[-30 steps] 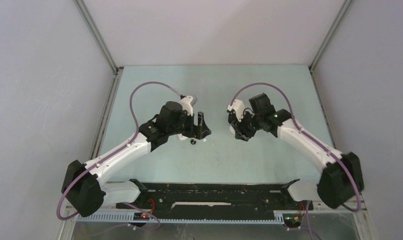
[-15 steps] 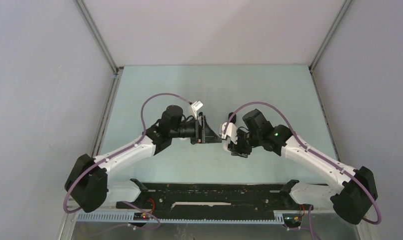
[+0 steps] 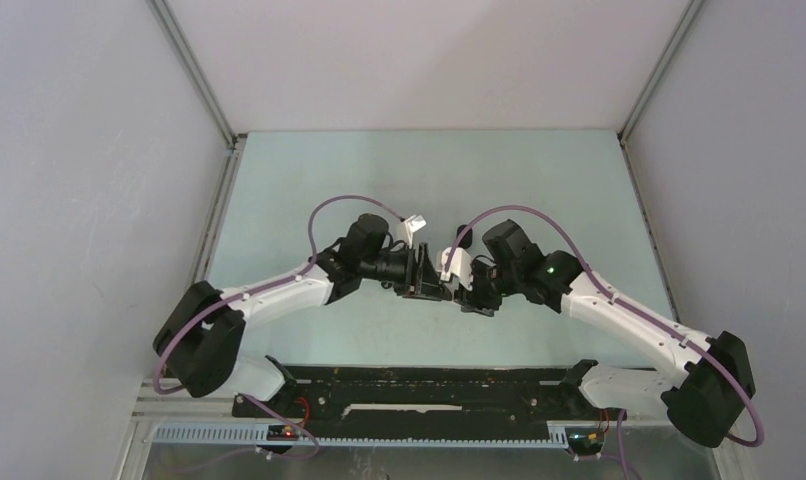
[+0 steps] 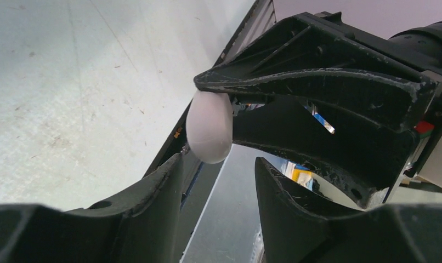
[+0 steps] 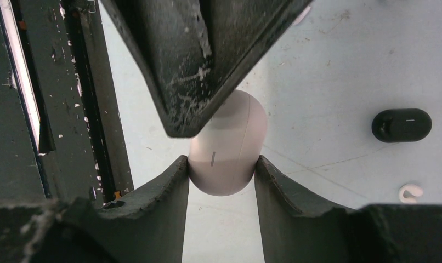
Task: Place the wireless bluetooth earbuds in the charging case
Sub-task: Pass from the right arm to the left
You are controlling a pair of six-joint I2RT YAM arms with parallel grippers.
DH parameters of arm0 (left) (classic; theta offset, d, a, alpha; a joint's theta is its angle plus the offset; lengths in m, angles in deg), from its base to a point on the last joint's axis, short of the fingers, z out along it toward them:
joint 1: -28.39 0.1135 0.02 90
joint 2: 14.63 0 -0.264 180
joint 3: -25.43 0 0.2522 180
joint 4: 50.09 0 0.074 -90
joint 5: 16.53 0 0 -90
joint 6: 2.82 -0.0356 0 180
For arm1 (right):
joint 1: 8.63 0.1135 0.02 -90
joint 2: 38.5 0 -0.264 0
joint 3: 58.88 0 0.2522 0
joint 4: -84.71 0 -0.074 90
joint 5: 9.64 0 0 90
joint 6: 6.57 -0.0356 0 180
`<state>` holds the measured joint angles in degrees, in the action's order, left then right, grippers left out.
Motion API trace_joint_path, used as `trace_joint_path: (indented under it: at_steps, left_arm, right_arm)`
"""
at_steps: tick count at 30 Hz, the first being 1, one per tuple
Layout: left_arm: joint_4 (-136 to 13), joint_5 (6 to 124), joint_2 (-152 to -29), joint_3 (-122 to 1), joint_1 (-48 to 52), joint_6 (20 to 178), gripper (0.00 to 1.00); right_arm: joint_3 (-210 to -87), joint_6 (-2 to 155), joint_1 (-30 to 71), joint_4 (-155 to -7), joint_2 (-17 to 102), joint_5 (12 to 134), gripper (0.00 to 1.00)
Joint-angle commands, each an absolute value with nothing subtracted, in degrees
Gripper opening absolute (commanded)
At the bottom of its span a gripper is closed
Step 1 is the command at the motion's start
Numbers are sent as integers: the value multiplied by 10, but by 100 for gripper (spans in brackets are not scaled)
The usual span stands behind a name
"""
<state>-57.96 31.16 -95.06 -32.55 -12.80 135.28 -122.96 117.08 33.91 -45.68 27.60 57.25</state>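
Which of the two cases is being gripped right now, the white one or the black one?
The white case: it is pinched in the right gripper. The black case lies free on the table, off to one side.

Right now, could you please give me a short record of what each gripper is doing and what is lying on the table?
right gripper: jaws shut on the white case
white case: lid closed, seam and a small mark facing the right wrist camera
left gripper: jaws apart, the case's far end between them, near the tips; contact unclear
black case: closed, lying on the table, untouched
small white piece: on the table near the black case; too small to identify
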Motion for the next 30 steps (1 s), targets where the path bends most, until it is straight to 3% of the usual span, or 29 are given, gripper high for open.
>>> trace_joint_path:
  at_steps: [1, 14, 25, 27, 30]
  left_arm:
    - [-560, 281, -969, -360, -140, 1363, 53]
    - [-506, 249, -1014, -370, -146, 1399, 46]
    - [-483, 228, -1033, -374, -147, 1405, 26]
    - [-489, 233, -1033, -375, -146, 1394, 22]
    - [-493, 240, -1028, -372, -147, 1382, 15]
  right_arm:
    - [-1233, 1173, 341, -477, 267, 568, 33]
    - [-1233, 1168, 341, -474, 269, 553, 33]
    - [-1222, 1167, 341, -484, 267, 560, 35]
    - [-1220, 1164, 341, -486, 266, 561, 39]
    - [-1220, 1152, 337, -489, 260, 555, 54]
